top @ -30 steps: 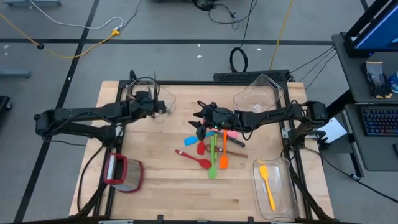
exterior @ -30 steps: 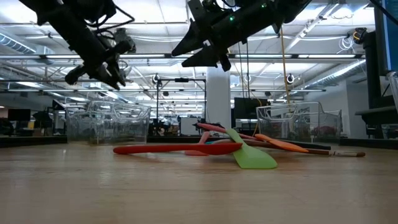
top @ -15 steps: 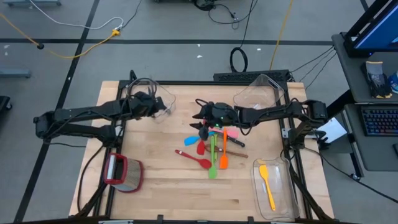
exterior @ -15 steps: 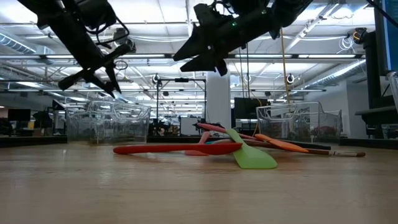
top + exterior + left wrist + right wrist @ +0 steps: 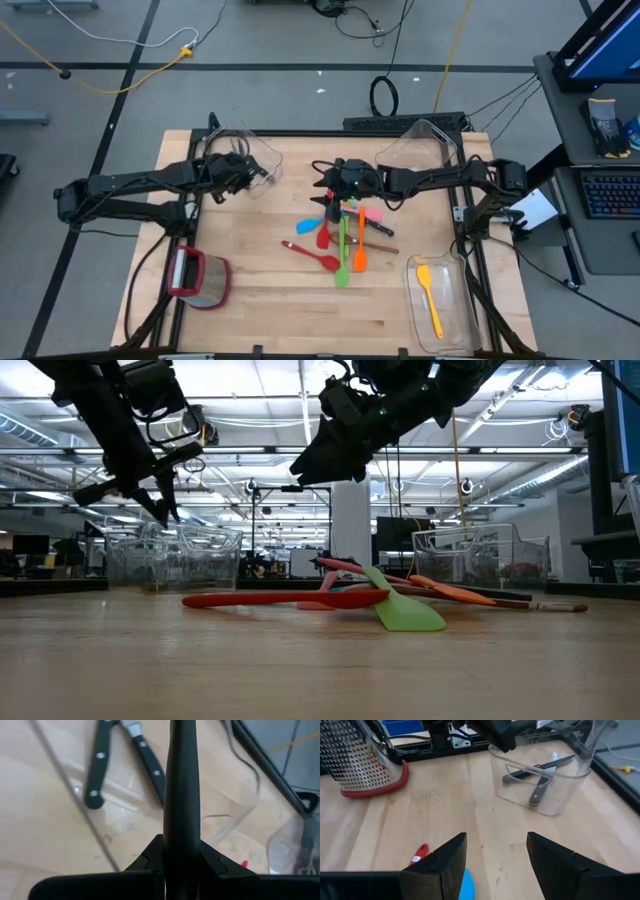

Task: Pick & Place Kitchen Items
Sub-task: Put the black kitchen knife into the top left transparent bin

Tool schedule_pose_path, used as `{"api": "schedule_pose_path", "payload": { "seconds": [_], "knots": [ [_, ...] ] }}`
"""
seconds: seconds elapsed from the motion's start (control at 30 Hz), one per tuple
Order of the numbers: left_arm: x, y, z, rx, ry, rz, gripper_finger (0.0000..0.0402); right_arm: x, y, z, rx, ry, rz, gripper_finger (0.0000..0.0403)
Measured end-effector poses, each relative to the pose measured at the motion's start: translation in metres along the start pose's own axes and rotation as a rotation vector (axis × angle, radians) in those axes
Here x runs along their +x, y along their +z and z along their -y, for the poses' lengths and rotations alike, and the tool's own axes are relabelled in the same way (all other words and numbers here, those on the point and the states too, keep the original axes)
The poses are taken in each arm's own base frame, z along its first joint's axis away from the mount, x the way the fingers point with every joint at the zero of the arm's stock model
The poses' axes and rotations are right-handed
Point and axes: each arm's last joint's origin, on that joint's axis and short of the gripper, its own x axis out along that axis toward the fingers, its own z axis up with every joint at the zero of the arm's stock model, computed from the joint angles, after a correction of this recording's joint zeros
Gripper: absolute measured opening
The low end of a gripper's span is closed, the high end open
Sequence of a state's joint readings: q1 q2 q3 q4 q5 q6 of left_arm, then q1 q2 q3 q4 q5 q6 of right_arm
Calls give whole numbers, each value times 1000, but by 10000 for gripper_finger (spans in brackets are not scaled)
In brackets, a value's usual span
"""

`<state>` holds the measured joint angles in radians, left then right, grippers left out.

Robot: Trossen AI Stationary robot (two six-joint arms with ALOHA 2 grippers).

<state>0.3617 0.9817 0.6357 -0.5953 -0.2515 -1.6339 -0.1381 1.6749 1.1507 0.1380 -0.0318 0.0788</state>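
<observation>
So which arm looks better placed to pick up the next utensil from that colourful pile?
Probably the right. The right gripper hangs open directly over the utensil pile, while the left gripper, shut, is off at the clear bin holding knives.

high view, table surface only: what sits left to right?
Red-rimmed grater box → left claw above the knife bin → right claw above the utensil pile → bin holding the yellow spatula.
</observation>
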Motion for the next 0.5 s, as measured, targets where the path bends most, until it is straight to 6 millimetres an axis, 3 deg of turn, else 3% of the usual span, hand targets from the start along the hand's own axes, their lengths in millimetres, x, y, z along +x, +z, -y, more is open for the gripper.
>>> {"api": "schedule_pose_path", "payload": {
  "seconds": [0.5],
  "knots": [
    [4, 19, -3, -79, 43, 26, 46, 0, 2, 5, -194, -13, 17, 194]
  ]
}}
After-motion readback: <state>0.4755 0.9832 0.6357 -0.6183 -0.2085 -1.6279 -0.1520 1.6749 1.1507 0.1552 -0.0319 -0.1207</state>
